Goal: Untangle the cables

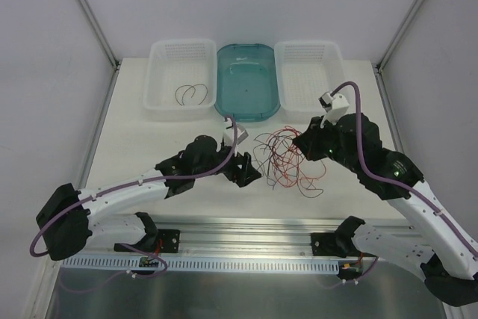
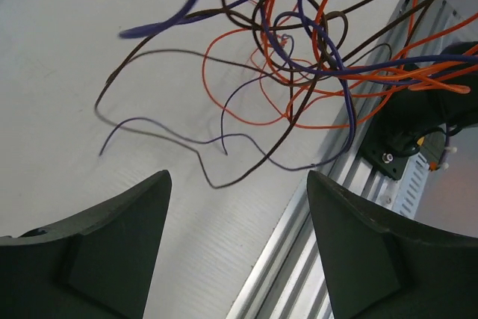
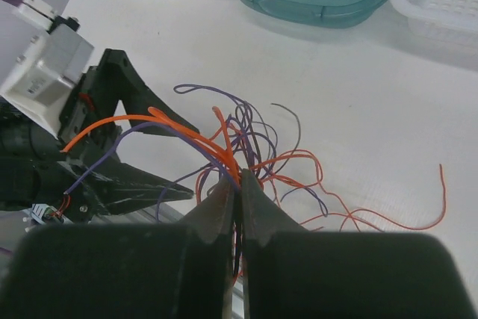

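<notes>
Pinching the cables (image 1: 287,160) in the right gripper (image 3: 239,188), with the left gripper (image 2: 239,184) spread wide and empty just left of the tangle.

Clamped tight at the right on a bundle of orange and purple strands that rise to its fingertips; gaping at the left, touching nothing. Hanging over the table (image 1: 149,140) about midway along its near edge, between the two grippers, with loose red loops fanning toward the near right corner. Seen from the left wrist, directly ahead of the open jaws, with no strand between them. No single long axis to the tangle, but free brown and purple loops trailing toward the left arm, so probably best taken by that arm and drawn toward the left edge against the right-hand pinch. Likely risk: dragging the whole knot instead of freeing one strand.
</notes>
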Controlling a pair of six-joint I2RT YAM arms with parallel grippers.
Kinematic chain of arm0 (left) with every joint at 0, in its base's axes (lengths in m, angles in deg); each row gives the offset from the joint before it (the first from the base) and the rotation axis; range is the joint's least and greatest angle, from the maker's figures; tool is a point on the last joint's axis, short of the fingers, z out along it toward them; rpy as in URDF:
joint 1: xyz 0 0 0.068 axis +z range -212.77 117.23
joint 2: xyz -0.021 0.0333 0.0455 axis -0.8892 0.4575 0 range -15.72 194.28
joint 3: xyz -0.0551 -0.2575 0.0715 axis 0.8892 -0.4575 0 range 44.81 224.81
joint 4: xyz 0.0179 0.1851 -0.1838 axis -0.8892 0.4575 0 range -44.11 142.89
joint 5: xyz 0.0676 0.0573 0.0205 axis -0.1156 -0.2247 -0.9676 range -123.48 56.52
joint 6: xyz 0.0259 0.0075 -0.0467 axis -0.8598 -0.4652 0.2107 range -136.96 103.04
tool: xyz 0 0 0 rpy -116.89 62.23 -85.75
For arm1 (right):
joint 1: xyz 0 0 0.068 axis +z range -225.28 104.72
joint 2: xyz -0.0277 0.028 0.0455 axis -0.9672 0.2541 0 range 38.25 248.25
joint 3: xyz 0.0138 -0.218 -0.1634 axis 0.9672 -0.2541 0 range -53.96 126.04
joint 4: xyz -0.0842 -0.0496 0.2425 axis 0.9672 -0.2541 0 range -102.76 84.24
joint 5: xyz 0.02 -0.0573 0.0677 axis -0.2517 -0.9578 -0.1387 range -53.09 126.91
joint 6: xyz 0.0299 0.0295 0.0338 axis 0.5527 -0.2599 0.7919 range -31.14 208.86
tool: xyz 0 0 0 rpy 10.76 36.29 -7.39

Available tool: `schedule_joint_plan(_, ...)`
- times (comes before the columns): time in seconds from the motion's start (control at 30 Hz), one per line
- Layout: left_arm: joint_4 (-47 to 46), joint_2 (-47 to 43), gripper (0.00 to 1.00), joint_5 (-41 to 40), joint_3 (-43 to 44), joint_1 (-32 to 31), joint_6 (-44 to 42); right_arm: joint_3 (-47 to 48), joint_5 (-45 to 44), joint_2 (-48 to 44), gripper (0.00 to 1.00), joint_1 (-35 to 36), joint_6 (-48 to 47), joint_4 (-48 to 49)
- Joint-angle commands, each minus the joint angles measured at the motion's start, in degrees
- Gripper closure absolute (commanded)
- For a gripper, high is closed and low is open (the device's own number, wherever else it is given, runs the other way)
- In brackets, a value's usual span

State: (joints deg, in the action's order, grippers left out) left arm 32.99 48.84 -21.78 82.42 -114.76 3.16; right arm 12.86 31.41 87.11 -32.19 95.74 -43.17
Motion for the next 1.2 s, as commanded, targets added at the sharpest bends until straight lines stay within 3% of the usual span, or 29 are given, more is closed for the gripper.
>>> schedule_joint_plan(0.0, -8.53, 3.03, 0.27, -1.68, 1.68, -2.84, -10.87, 0.15, 1.72, 0.18, 0.99, 0.85, 1.21, 4.01)
schedule_joint_plan(0.17, -12.23, 5.84, 0.32, -1.42, 1.68, -4.97, -17.56, 0.15, 1.81, 0.36, 0.99, 1.21, 1.39, 4.10)
schedule_joint_plan(0.23, -12.58, 6.54, 0.42, -1.51, 2.03, -5.05, -18.10, 0.06, 2.16, 0.36, 0.99, 1.38, 1.56, 4.45)
schedule_joint_plan(0.3, -12.58, 6.90, 0.53, -1.16, 2.30, -5.14, -18.27, 0.06, 2.25, 0.45, 0.99, 1.47, 1.56, 4.62)
schedule_joint_plan(0.33, -12.58, 6.90, 0.71, -1.07, 2.30, -5.23, -18.19, -0.03, 2.25, 0.45, 0.99, 1.47, 1.56, 4.62)
schedule_joint_plan(0.43, -11.97, 6.11, 1.00, -2.29, 1.68, -5.23, -17.92, -0.56, 0.58, 0.18, 0.99, 1.56, 0.78, 4.36)
schedule_joint_plan(0.6, -4.86, 0.94, 1.00, -12.38, -0.42, -5.14, -14.94, -2.75, -11.34, -1.74, 0.99, -0.46, -0.28, -0.63)
schedule_joint_plan(0.73, 3.31, -5.39, 1.00, -30.89, -3.50, -3.22, -9.85, -4.69, -17.69, -5.26, 0.99, -6.96, -0.54, -4.33)
schedule_joint_plan(0.8, 9.81, -9.68, 1.00, -33.40, -5.08, -0.06, -3.88, -4.60, -21.11, -6.58, 0.99, -8.80, -1.25, -6.52)
schedule_joint_plan(0.93, 20.44, -17.87, 1.00, -33.76, -6.84, 13.28, 5.09, -2.41, -25.44, -7.82, 0.99, -12.67, -3.18, -9.70)
schedule_joint_plan(1.17, 38.99, -25.00, 1.00, -42.81, 0.53, 20.34, 14.94, -1.44, -29.04, -7.38, 0.99, -15.93, -3.97, -12.77)
